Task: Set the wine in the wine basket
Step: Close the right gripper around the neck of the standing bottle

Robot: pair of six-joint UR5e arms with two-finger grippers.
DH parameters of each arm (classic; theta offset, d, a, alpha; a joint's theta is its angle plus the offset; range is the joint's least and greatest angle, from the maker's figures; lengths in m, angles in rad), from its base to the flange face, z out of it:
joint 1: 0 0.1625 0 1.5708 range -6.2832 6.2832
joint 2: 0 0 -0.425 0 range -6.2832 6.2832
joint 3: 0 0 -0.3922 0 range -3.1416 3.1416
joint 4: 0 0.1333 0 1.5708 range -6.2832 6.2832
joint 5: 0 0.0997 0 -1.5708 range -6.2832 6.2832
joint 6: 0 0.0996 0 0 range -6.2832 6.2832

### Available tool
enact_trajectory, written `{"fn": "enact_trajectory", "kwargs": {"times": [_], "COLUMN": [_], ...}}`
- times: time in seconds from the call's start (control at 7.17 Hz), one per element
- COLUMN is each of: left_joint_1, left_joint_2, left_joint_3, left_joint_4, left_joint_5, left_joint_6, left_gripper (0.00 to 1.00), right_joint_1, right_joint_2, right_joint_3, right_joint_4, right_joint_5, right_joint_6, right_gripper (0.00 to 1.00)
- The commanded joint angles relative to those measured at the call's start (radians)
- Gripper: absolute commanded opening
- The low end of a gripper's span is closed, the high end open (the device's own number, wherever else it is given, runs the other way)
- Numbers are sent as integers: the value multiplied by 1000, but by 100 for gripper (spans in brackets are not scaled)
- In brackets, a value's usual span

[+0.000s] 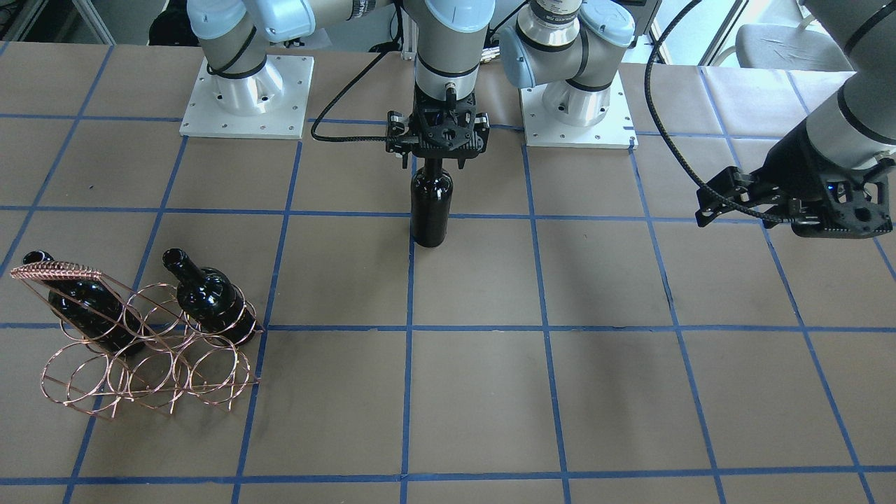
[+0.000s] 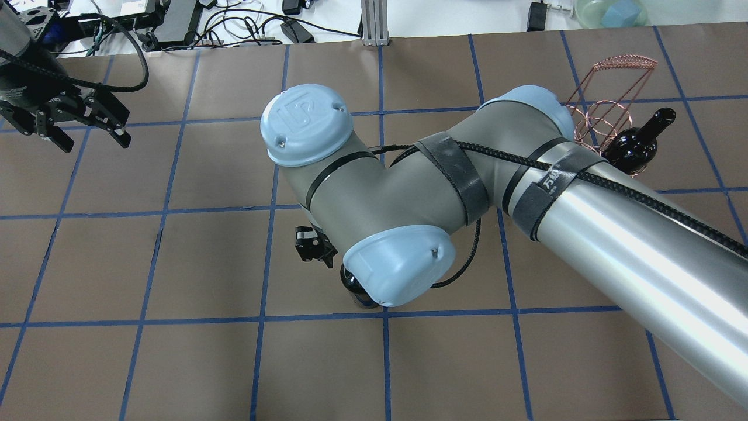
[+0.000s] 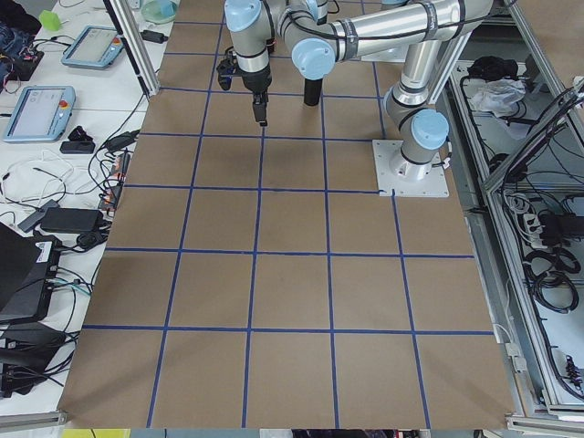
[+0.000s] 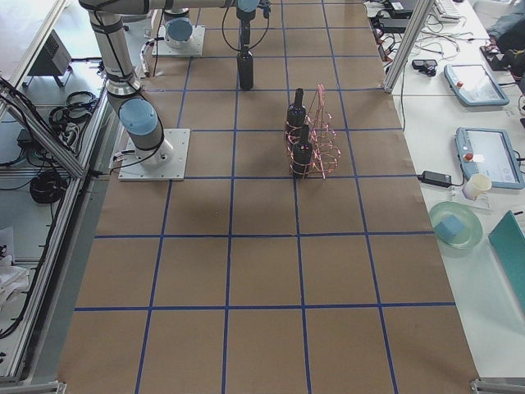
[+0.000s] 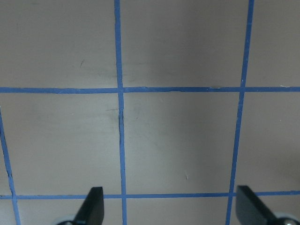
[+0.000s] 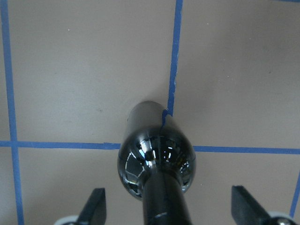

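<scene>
Right claw (image 1: 435,163) spread wide around the neck, nothing gripped yet

Wine (image 1: 430,206) is stood upright mid-table (image 1: 630,392), its neck between the fingers but untouched. Two other bottles (image 1: 210,297) are already slotted in the wine basket (image 1: 56,271), far right and well apart. Grip, lift and slotting-in are reckoned still to do. Left claw (image 2: 90,140) is held open, off left.

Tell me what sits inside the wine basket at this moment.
One dark bottle and a second bottle lie slanted in the wine basket; its lowest rings are empty. In the overhead view the right arm covers part of it.
</scene>
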Motion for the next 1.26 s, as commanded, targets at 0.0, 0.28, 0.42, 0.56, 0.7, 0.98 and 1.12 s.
{"fn": "enact_trajectory", "kwargs": {"times": [0.0,0.28,0.42,0.56,0.7,0.98,1.12], "left_joint_1": [-1,-1,-1,-1,-1,-3,-3], "left_joint_2": [4,1,1,1,-1,4,-1], "left_joint_3": [-1,-2,-2,-2,-2,-2,-2], "left_joint_4": [-2,-5,-5,-3,-5,-9,-12], "left_joint_5": [0,-1,-1,-4,-3,-7,-4], "left_joint_6": [0,-1,0,-1,0,0,0], "left_gripper": [100,100,100,100,100,100,100], "right_joint_1": [-7,-13,-14,-14,-14,-15,-15], "right_joint_2": [-4,-4,-4,-5,-5,-5,-5], "right_joint_3": [2,8,14,22,25,25,25], "right_joint_4": [-7,-16,-23,-23,-21,-20,-21], "right_joint_5": [5,9,11,11,12,44,46], "right_joint_6": [-2,-5,-5,-7,-8,-10,-11], "right_gripper": [93,94,94,92,81,57,55]}}
